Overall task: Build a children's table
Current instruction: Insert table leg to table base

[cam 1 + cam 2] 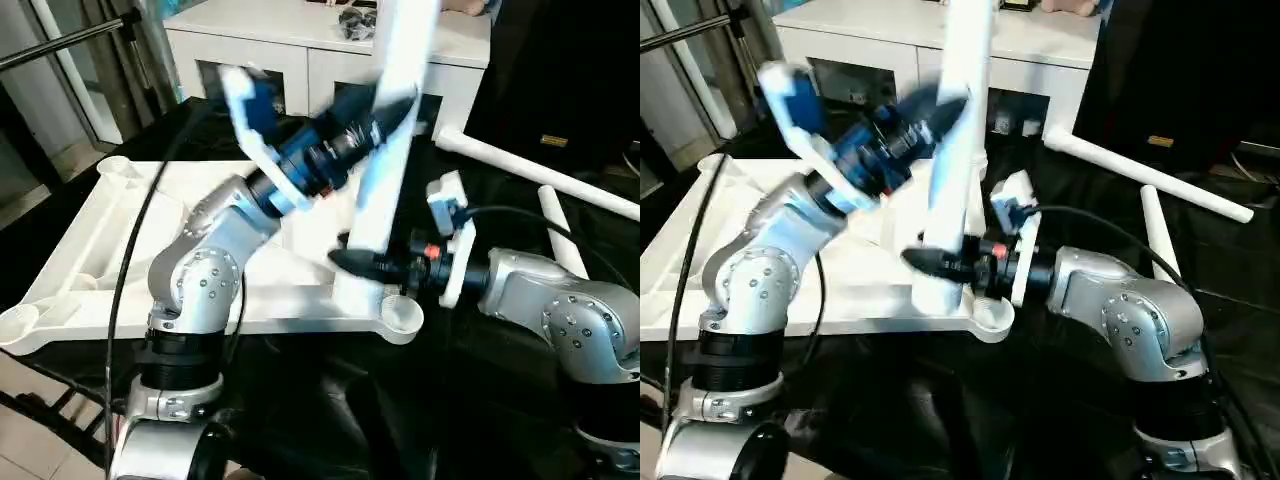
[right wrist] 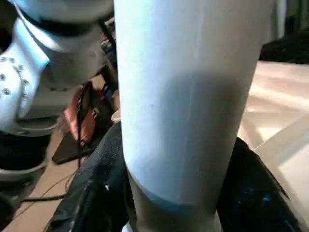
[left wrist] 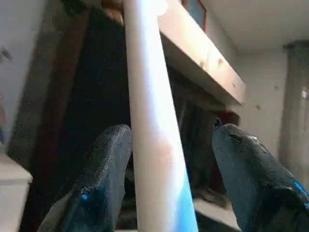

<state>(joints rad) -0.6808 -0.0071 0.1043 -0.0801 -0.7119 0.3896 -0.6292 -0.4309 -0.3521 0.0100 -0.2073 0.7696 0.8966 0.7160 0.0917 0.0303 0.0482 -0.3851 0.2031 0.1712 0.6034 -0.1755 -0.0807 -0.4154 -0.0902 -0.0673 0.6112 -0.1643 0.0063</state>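
The white tabletop lies underside up on the black surface. One white leg stands nearly upright, its foot just beside the front right corner socket; whether it is seated I cannot tell. My right gripper is shut on the leg's base, with its fingers pressed on both sides. Higher up, my left gripper straddles the leg and is open, with a gap between one of its fingers and the tube.
Two more white legs lie on the black surface at the right. A white cabinet stands behind the tabletop. Black cables run along both arms.
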